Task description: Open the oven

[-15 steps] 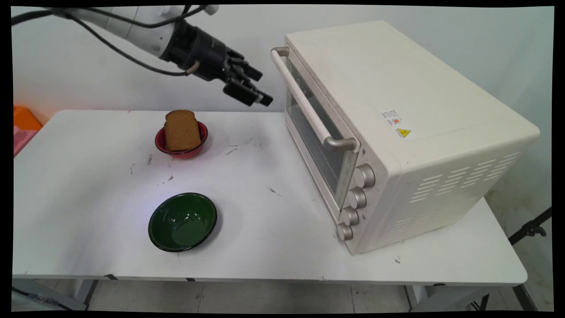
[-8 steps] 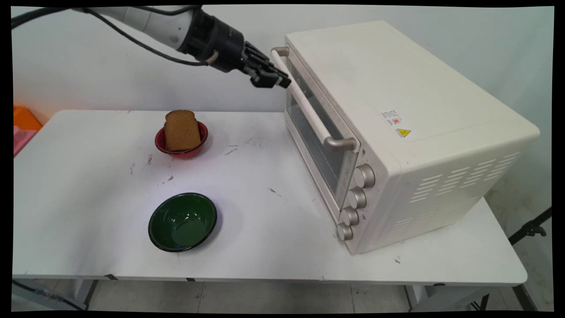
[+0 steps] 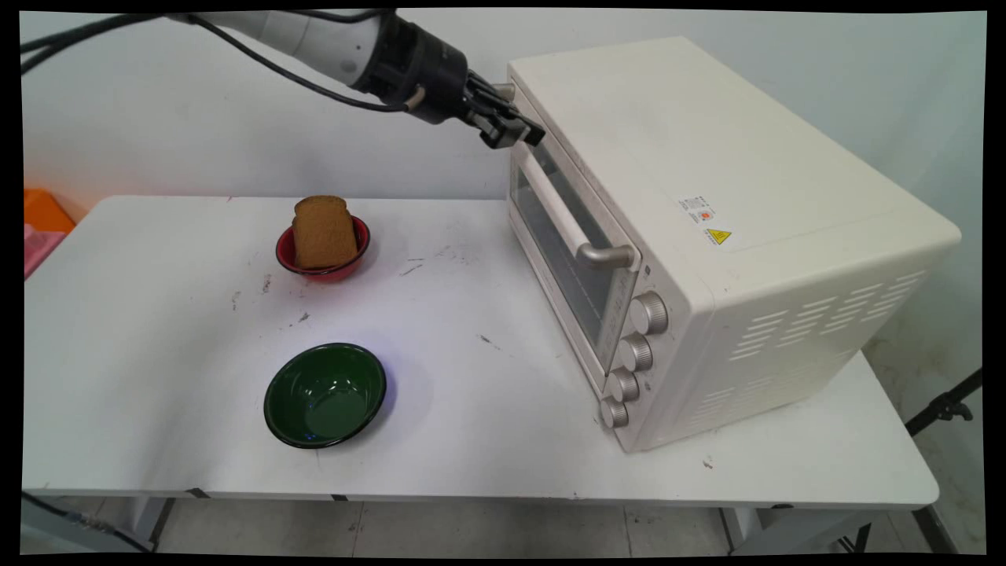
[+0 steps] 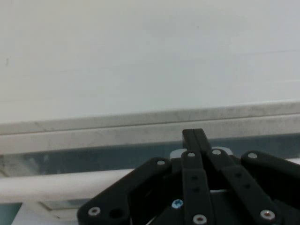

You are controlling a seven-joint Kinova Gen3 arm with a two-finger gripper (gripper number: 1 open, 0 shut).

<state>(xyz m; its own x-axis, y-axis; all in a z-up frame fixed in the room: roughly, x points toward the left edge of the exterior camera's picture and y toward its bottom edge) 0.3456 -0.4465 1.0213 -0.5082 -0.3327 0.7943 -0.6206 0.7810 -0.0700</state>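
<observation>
Two black fingers of the gripper [image 3: 525,134] are pressed together at the far end of the toaster oven's [image 3: 707,236] door handle [image 3: 562,212], by the table's [image 3: 471,440] far edge; a bread slice [image 3: 324,232] leans in the red bowl [image 3: 292,255], the green bowl [image 3: 324,395] nearer

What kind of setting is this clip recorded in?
Probably a lab bench staged as a small kitchen, not a real one. A cream toaster oven stands on a scuffed white table against a bare wall, with a slice of bread in a red bowl and a green bowl nearby.
</observation>
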